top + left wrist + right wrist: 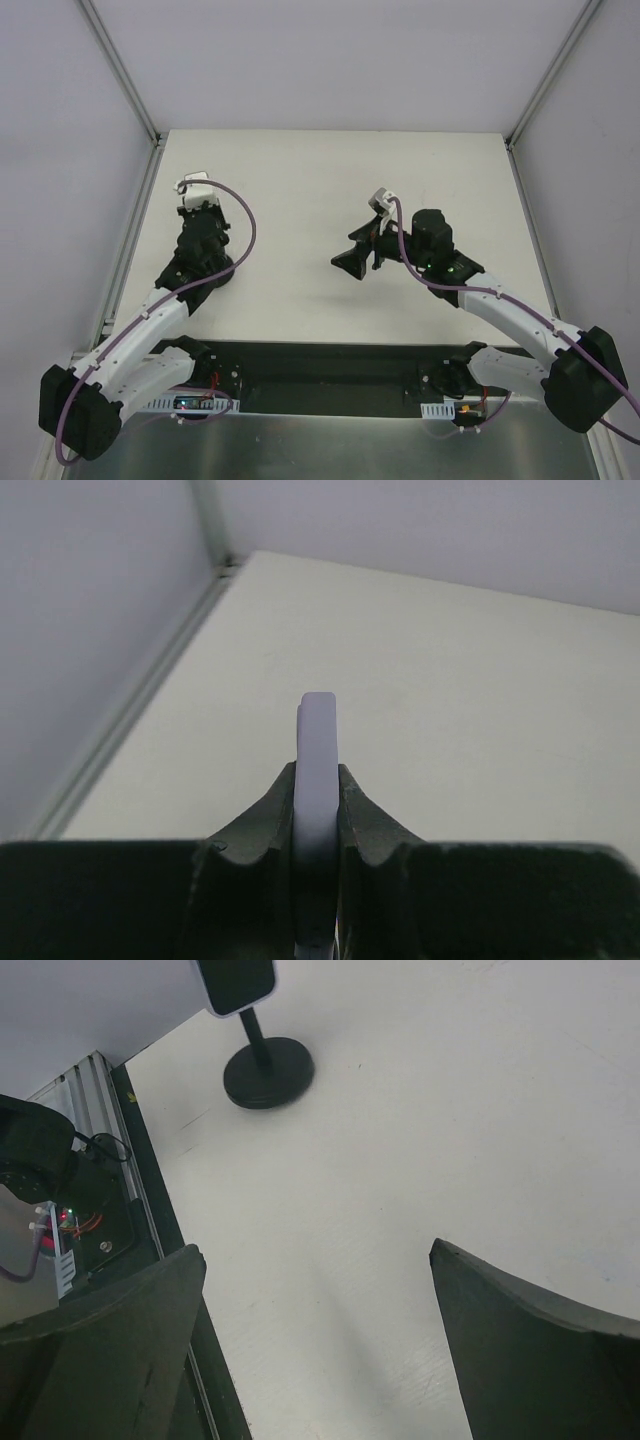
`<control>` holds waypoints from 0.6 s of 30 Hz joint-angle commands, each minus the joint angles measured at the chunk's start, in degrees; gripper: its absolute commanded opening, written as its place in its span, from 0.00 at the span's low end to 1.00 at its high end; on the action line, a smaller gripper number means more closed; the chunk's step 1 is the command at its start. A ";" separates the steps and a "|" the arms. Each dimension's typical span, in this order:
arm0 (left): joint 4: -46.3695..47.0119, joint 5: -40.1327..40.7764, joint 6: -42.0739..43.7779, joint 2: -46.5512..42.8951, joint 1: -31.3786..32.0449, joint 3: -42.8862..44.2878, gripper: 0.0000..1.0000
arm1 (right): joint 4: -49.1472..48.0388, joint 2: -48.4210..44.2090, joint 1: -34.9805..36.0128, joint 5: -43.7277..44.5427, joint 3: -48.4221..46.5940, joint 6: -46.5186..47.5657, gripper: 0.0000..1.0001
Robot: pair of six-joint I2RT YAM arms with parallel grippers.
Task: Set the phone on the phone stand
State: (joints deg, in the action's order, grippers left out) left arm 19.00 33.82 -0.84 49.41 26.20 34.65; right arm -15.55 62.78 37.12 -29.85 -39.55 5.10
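**Seating the smartphone without tipping the stand**

In my left wrist view, at frame centre, the left gripper (317, 785) is clamped on the slim, white-edged, dark-screened smartphone (317, 730), which shows edge-on and upright. The right wrist view has that smartphone at the upper left, directly atop the post of the small matte-black, disc-based phone stand (267, 1072). I cannot tell whether it is seated in the cradle. I'd ease it straight down, keep it upright, and let go only once it rests there. Across the lower frame, the right gripper (312, 1255) hangs wide open, holding nothing.
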 commanded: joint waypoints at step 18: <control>-25.07 56.18 -11.90 -6.08 -7.46 2.96 0.00 | -0.44 0.49 -0.30 -4.17 -0.79 -1.06 0.97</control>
State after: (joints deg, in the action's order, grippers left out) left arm 0.23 81.65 -9.61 46.22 24.88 36.25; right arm -15.05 62.78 36.99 -31.92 -39.51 4.49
